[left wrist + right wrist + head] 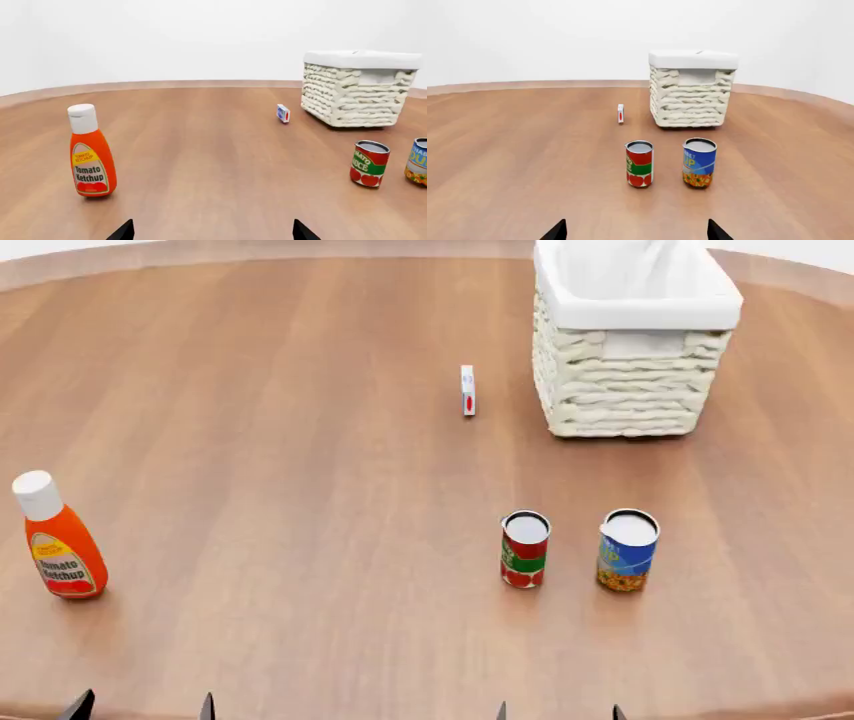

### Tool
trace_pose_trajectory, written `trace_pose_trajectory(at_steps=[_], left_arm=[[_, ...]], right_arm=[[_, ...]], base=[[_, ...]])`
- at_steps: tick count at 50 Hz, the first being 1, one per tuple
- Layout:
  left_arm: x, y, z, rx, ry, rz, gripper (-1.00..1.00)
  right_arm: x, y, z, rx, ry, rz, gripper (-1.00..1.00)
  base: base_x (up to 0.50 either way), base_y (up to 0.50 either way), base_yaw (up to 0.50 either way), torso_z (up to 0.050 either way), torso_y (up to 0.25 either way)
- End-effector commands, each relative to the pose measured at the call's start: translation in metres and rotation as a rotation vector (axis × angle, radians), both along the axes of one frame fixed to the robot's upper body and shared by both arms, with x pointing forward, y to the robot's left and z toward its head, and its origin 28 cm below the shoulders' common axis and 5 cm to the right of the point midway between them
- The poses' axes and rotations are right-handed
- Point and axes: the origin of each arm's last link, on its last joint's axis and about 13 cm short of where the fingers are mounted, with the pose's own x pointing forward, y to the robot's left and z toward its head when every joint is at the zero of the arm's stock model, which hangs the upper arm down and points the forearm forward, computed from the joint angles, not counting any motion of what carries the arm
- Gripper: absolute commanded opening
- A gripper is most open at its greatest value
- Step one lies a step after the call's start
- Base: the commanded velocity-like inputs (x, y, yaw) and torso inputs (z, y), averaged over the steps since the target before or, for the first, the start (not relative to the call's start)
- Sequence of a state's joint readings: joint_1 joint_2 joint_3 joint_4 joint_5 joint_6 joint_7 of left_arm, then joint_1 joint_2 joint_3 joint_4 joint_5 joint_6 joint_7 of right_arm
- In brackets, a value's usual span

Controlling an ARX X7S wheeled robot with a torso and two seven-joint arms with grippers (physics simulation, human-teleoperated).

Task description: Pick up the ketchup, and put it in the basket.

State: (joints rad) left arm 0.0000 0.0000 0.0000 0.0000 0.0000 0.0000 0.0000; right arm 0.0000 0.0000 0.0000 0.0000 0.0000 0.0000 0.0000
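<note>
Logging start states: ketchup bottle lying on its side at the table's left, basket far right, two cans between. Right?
Not quite. The ketchup stands upright, cap up, as the head view shows. The basket and two cans sit as you say.

Legible text, as seen from my pincers:

1. Ketchup bottle, orange-red with a white cap, standing ahead of my left pincer and off to its left side. The label reads "Tomato Ketchup" in dark letters on white; a yellow band above repeats it in small red print, barely legible.

2. Red-and-green can, straight ahead of my right pincer. White lettering on the green band, only partly readable, ending in "ICE".

3. Blue-and-yellow can, just beside item 2. Pale lettering on the blue, too small to read.

4. Small white box, far ahead beside the wicker basket. Red and blue marks, no readable words.
</note>
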Motion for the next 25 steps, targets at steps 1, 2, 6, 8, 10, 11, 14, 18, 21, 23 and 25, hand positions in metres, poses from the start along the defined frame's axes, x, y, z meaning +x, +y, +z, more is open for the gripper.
trace_pose_trajectory(at_steps=[1, 2, 6, 8, 10, 11, 14, 18, 21, 23, 25], left_arm=[[0.000, 0.000, 0.000, -0.009, 0.012, 0.000, 1.00], [0.000, 0.000, 0.000, -0.008, 0.013, -0.001, 1.00], [-0.002, -0.001, 0.002, -0.007, 0.010, -0.004, 1.00], [-0.002, -0.001, 0.000, -0.006, 0.022, -0.014, 1.00], [-0.002, -0.001, -0.001, -0.005, 0.021, -0.016, 1.00], [-0.002, -0.001, -0.001, -0.002, 0.024, -0.015, 1.00], [-0.002, -0.001, -0.002, 0.032, 0.049, -0.022, 1.00], [-0.005, -0.002, 0.007, 0.000, 0.004, -0.032, 1.00], [-0.007, -0.003, 0.013, -0.007, -0.011, -0.020, 1.00], [-0.007, -0.003, 0.016, -0.009, -0.023, -0.014, 1.00], [-0.008, -0.004, 0.023, 0.001, -0.057, -0.010, 1.00]], right_arm=[[0.000, 0.000, 0.001, -0.023, 0.000, 0.000, 1.00], [0.000, 0.000, 0.001, -0.038, -0.003, -0.003, 1.00], [-0.001, -0.001, 0.003, -0.042, -0.005, -0.010, 1.00], [-0.002, -0.001, 0.005, -0.043, -0.011, -0.012, 1.00], [-0.002, -0.001, 0.005, -0.046, -0.011, -0.011, 1.00], [-0.002, 0.000, 0.005, -0.050, -0.010, -0.011, 1.00], [-0.003, -0.001, 0.007, -0.049, -0.015, -0.014, 1.00], [-0.004, -0.002, 0.011, -0.056, -0.037, -0.043, 1.00], [-0.006, -0.004, 0.015, -0.072, -0.057, -0.063, 1.00], [-0.007, -0.004, 0.018, -0.070, -0.067, -0.068, 1.00], [-0.007, -0.004, 0.025, -0.071, -0.087, -0.076, 1.00]], base=[[0.00, 0.00, 0.00, 0.000, 0.000], [0.00, 0.00, 0.00, 0.000, 0.000], [0.00, 0.00, 0.00, 0.000, 0.000], [0.00, 0.00, 0.00, 0.000, 0.000], [0.00, 0.00, 0.00, 0.000, 0.000], [0.00, 0.00, 0.00, 0.000, 0.000], [0.00, 0.00, 0.00, 0.000, 0.000], [0.00, 0.00, 0.00, 0.000, 0.000], [0.00, 0.00, 0.00, 0.000, 0.000], [0.00, 0.00, 0.00, 0.000, 0.000], [0.00, 0.00, 0.00, 0.000, 0.000]])
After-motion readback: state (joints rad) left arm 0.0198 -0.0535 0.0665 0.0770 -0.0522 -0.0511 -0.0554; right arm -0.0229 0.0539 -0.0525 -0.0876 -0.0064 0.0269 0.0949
